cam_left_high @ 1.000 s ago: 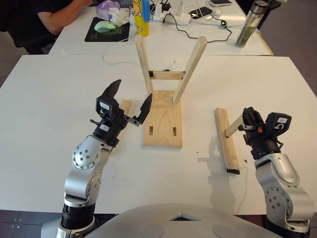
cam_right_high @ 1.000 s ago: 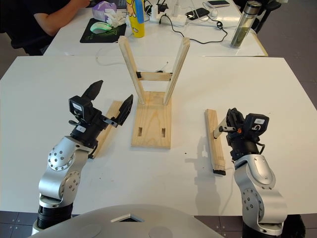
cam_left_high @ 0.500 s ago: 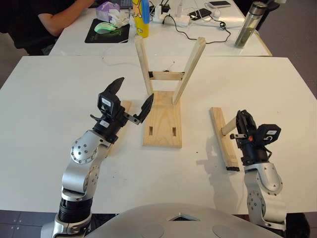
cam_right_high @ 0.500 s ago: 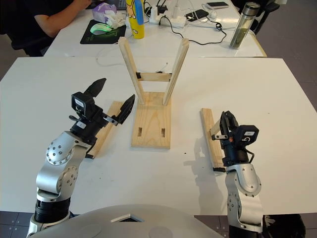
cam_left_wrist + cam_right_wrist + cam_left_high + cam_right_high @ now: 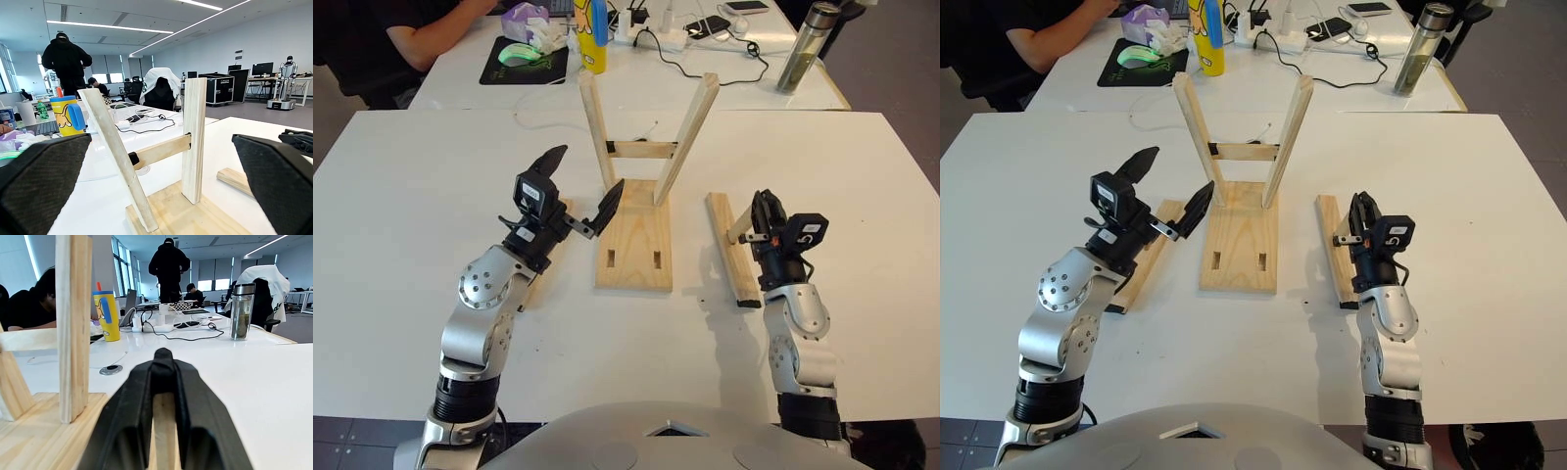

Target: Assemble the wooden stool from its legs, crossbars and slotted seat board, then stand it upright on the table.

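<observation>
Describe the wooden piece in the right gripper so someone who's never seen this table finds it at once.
On the white table, find the seat board lying flat with two legs standing up from it. Right of it is a long leg with a short crossbar jutting out, clamped in the right gripper. The other loose leg, left of the board, is not held.

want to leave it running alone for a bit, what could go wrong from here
1. The right gripper is shut on just the short crossbar stub of the leg piece; the long leg could swing when lifted and miss the empty slots.
2. The seat board lies unheld, so pressing in may slide it.
3. The open left gripper hangs close to the upright legs and could knock them.
</observation>
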### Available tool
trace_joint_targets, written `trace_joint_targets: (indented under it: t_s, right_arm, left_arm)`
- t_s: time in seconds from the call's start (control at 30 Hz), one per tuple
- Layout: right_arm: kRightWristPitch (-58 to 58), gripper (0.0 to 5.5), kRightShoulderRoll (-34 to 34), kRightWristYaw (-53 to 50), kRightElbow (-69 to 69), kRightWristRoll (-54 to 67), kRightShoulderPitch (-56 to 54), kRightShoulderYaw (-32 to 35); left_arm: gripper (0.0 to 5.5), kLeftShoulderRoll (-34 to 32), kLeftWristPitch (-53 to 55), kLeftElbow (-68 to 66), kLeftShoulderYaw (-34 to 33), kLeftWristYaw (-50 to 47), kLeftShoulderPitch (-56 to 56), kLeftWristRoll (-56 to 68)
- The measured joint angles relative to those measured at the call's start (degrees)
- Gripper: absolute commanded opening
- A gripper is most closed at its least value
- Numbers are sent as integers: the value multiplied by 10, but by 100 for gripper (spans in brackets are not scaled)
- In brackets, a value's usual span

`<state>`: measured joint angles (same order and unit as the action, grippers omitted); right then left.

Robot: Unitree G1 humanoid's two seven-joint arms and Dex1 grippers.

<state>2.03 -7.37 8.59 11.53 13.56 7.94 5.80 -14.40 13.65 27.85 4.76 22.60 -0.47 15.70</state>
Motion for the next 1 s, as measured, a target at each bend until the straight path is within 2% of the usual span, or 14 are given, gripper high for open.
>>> trace_joint_targets:
  t_s: [0.07, 0.1, 0.23, 0.47, 0.63, 0.73, 0.83, 1.0]
  right_arm:
    - [0, 44, -1, 0, 0, -9, -2, -4]
    - [-1, 80, -1, 0, 1, -14, -2, -6]
    - [-20, 138, -1, 1, -2, -19, 11, -12]
    - [-65, 138, -25, 10, 41, -9, -8, 4]
    - [-182, 138, -69, 17, 155, 88, -95, 37]
    - [-238, 104, -76, 16, 160, 137, -167, 46]
    - [-273, 48, -93, 9, 134, 138, -237, 47]
    - [-292, 2, -104, 7, 94, 121, -254, 48]
  left_arm:
    - [535, 0, -2, 0, 3, 1, -1, 0]
    - [535, 1, -3, -1, 3, 1, -1, -1]
    - [535, 1, -10, -3, 4, 0, -1, -1]
    - [535, 8, -23, -4, 10, -9, 11, -11]
    - [535, 26, -43, -3, 22, -29, 35, -30]
    - [535, 41, -53, 1, 36, -47, 48, -46]
    - [535, 53, -59, 1, 50, -60, 54, -59]
    - [535, 61, -64, 1, 54, -66, 54, -65]
